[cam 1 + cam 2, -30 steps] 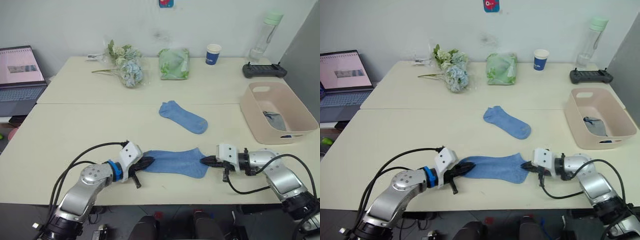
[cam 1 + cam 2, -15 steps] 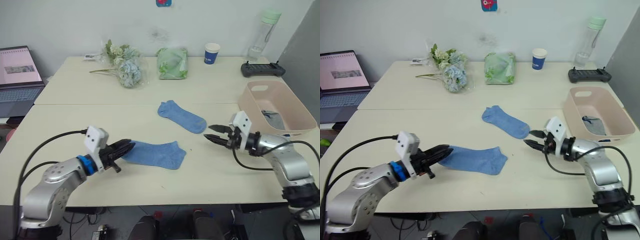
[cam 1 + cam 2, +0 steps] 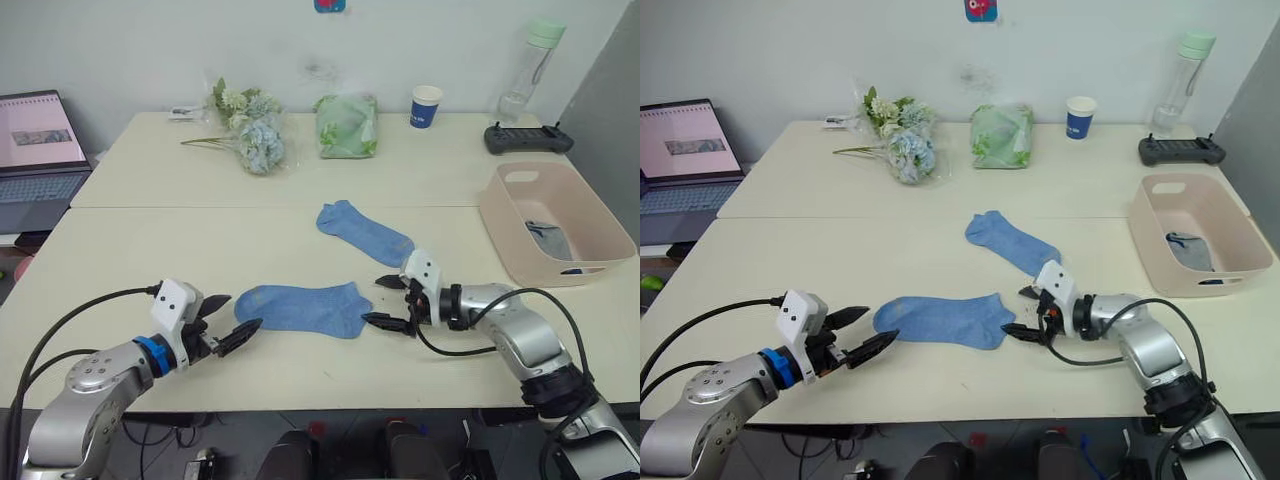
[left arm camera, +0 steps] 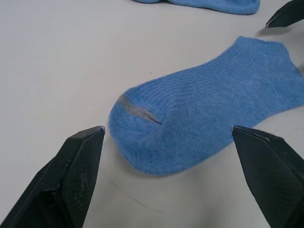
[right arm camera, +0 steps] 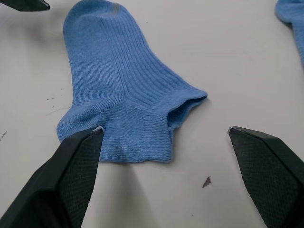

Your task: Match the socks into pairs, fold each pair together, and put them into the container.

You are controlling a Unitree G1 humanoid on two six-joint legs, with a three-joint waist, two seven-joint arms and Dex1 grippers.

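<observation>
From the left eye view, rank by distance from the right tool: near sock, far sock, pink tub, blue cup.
1. Near sock, just to the left of the right tool.
2. Far sock, just beyond.
3. Pink tub, to the right.
4. Blue cup, table's far edge.

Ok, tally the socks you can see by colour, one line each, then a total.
Light blue socks on the table: 2, near one, far one
Grey sock in the pink tub: 1
Total: 3

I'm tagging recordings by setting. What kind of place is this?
Probably an office or lab workroom: plain pale tables against a bare wall, an open laptop at one side, and a handheld controller beside a water bottle.
</observation>
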